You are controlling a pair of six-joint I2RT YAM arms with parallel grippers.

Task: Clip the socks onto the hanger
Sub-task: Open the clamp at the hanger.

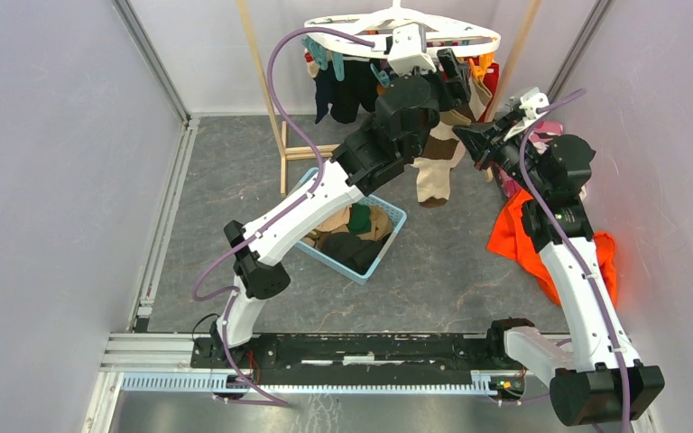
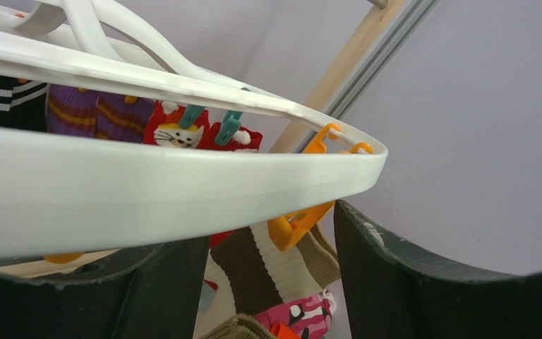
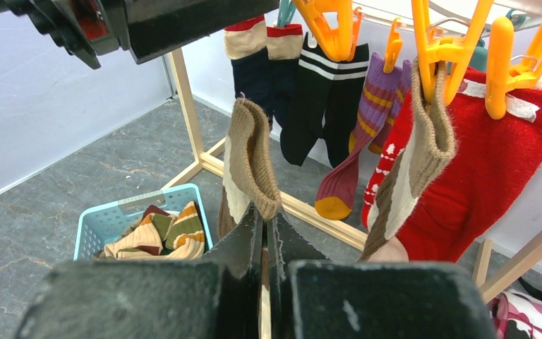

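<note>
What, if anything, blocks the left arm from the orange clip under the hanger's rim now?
Probably nothing, so yes: the left fingers stand open on either side of the orange clip, just below the hanger rim, with nothing between. A striped sock hangs just beyond the clip.

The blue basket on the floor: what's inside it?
The blue basket holds a loose pile of socks: beige, green, dark and brown-striped ones. The left arm covers part of it from above, and whatever lies beneath the pile is hidden.
</note>
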